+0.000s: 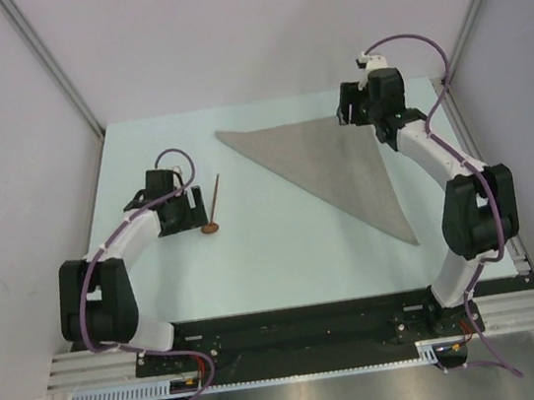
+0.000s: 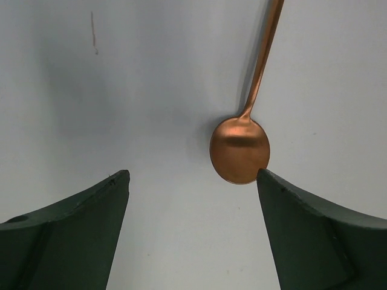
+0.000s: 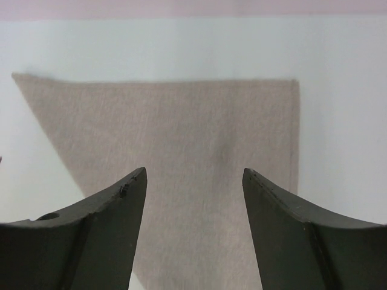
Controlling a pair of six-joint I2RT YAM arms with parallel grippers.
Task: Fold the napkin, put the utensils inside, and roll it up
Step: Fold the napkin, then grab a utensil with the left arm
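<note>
On the mint desk (image 1: 286, 267) between grey walls (image 1: 223, 27), the triangular napkin (image 1: 327, 167) lies apart from the copper-coloured spoon (image 1: 213, 207). The left tool (image 2: 193, 205) gapes by the spoon's bowl; the right tool (image 3: 193, 199) gapes over the napkin.

- no readable text, brand, number or sign in any of the three views, sorry
- napkin (image 1: 327, 167): plain cloth, nothing printed on it
- spoon (image 2: 240, 148): bare surface, no stamp I can make out
- closest thing to a mark is a thin dark streak (image 2: 93, 33) on the table (image 2: 151, 90), at about 10 o'clock from the spoon's bowl in the left wrist view. It's just a line, not a letter or digit
</note>
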